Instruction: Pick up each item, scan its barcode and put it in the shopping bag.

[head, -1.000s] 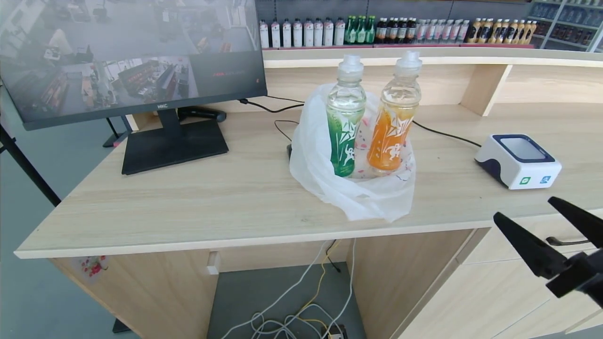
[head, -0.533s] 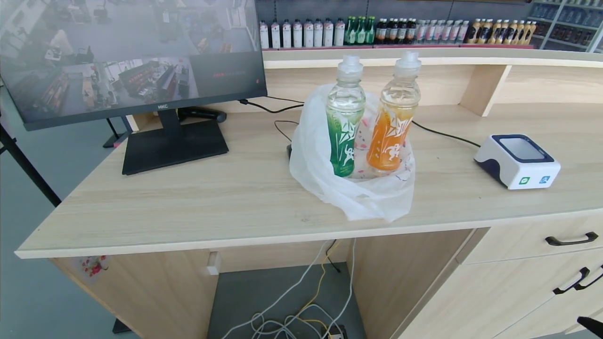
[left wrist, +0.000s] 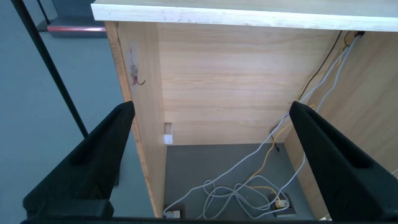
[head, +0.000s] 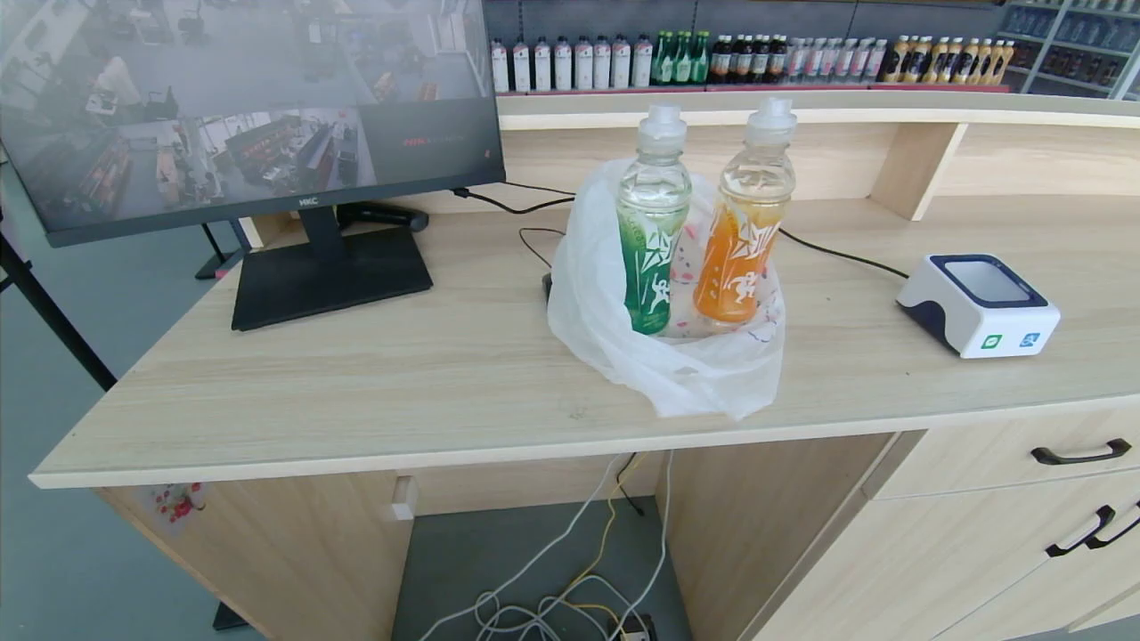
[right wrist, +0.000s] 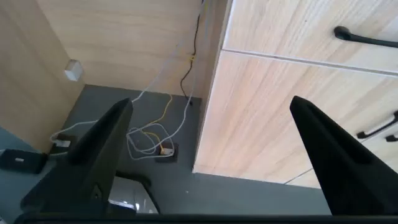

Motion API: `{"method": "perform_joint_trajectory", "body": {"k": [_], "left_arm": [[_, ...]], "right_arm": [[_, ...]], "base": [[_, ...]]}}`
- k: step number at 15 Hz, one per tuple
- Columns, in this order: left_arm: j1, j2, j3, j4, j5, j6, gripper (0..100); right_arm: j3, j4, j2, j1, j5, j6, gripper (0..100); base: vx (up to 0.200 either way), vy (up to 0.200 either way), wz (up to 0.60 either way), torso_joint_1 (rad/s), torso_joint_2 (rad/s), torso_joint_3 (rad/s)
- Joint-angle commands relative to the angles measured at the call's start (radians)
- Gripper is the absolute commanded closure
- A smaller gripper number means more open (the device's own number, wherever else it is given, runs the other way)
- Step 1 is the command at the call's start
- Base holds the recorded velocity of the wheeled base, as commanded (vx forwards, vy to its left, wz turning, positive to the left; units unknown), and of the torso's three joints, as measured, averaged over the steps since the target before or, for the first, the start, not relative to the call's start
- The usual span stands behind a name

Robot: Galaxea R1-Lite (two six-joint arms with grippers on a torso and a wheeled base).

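The left claw hangs low with its fingers wide apart, facing the side panel and loose cables under the counter. The right claw, also spread apart, faces the drawer fronts. On the counter, the green bottle and orange bottle stand upright inside the white shopping bag, with the scanner well to its right and the monitor to its left

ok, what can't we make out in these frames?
- Head view: the bases of the green bottle and orange bottle are hidden by the shopping bag. Their barcodes cannot be made out.
- Head view: a dark object behind the bag is mostly covered by it.
- Head view: the black device is partly hidden behind the monitor stand.
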Motion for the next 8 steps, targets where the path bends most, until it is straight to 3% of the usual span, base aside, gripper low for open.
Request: {"method": "perform_joint_trajectory", "body": {"k": [1,6,8], "left_arm": [[0.000,0.000,0.000,0.000,0.000,0.004,0],[0.000,0.000,0.000,0.000,0.000,0.002,0],[0.000,0.000,0.000,0.000,0.000,0.002,0]], "right_arm": [[0.000,0.001,-0.024,-0.074,0.000,0.002,0],[0.000,0.001,-0.077,-0.072,0.012,0.011,0],[0.003,-0.001,-0.077,-0.072,0.009,0.078,0]], "base": [[0.000,0.000,0.00,0.000,0.00,0.000],[0.000,0.000,0.00,0.000,0.00,0.000],[0.000,0.000,0.00,0.000,0.00,0.000]]}}
